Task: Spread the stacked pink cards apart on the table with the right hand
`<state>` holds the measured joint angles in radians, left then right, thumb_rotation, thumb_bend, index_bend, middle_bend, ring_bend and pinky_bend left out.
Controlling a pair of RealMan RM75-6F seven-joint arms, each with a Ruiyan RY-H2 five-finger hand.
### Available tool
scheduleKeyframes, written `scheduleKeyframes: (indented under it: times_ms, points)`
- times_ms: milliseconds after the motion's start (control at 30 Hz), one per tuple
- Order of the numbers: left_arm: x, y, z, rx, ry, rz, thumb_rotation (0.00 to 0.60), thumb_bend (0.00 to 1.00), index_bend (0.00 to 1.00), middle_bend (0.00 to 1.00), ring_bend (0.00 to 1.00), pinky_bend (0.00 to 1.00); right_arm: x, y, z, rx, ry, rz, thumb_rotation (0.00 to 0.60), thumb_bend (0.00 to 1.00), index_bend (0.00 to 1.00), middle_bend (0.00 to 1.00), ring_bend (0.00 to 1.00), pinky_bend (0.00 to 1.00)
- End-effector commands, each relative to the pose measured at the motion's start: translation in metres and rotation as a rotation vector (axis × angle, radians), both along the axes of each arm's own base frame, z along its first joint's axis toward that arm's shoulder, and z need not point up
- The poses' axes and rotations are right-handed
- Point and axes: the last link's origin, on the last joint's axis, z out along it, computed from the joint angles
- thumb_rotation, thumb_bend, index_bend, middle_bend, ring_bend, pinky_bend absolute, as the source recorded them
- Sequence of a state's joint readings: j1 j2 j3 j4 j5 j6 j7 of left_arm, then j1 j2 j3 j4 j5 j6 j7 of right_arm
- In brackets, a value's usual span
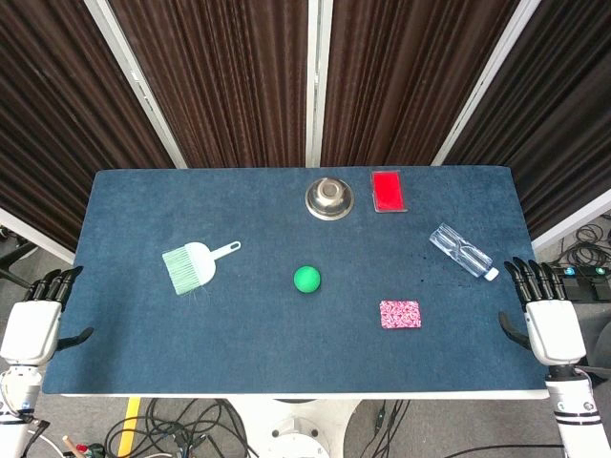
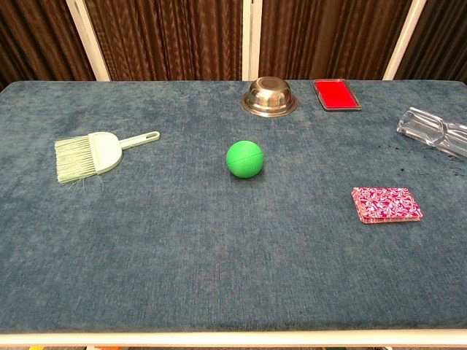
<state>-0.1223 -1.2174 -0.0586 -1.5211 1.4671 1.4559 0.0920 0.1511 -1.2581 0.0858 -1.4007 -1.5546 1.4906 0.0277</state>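
The stack of pink patterned cards (image 1: 400, 314) lies flat on the blue table, right of centre near the front; in the chest view the stack (image 2: 387, 204) shows its thickness. My right hand (image 1: 545, 313) hovers off the table's right edge, fingers straight and apart, holding nothing, well right of the cards. At the table's left front corner my left hand (image 1: 35, 320) is likewise open and empty. Neither hand shows in the chest view.
A green ball (image 1: 306, 279) sits mid-table. A steel bowl (image 1: 330, 197) and a red flat box (image 1: 388, 190) stand at the back. A clear plastic bottle (image 1: 462, 252) lies behind the cards at right. A pale green brush (image 1: 196, 263) lies at left.
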Motion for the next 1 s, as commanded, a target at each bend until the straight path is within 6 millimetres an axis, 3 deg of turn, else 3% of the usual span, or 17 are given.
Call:
scheduleKeyframes:
  times_ms: [33, 233, 433, 600, 767, 1000]
  points:
    - [0.0, -0.001, -0.001, -0.006, -0.002, -0.001, 0.6, 0.06, 0.09, 0.14, 0.1, 0.2, 0.0, -0.005, -0.011, 0.005, 0.0, 0.01, 0.6, 0.29, 0.02, 0.12, 0.0, 0.04]
    - [-0.003, -0.008, -0.006, -0.019, -0.035, -0.004, 0.6, 0.06, 0.09, 0.14, 0.1, 0.2, 0.01, -0.016, -0.023, 0.012, 0.066, 0.039, 0.6, 0.22, 0.06, 0.21, 0.06, 0.15]
    - [-0.01, -0.01, -0.003, -0.019, -0.068, 0.001, 0.6, 0.06, 0.09, 0.14, 0.1, 0.2, 0.041, -0.025, -0.043, 0.147, 0.05, 0.018, 0.6, 0.17, 0.09, 0.24, 0.18, 0.24]
    - [-0.016, -0.01, 0.002, -0.024, -0.1, 0.016, 0.6, 0.06, 0.09, 0.14, 0.1, 0.2, 0.065, -0.028, -0.06, 0.246, 0.102, 0.011, 0.6, 0.16, 0.09, 0.24, 0.37, 0.49]
    - [-0.02, -0.011, 0.001, -0.042, -0.114, 0.016, 0.6, 0.06, 0.09, 0.14, 0.1, 0.2, 0.077, -0.026, -0.08, 0.348, 0.223, -0.03, 0.6, 0.16, 0.09, 0.24, 0.6, 0.7]
    - [-0.025, -0.01, 0.001, -0.051, -0.124, 0.023, 0.6, 0.06, 0.09, 0.14, 0.1, 0.2, 0.088, -0.037, -0.097, 0.376, 0.274, -0.073, 0.6, 0.11, 0.1, 0.24, 0.68, 0.71]
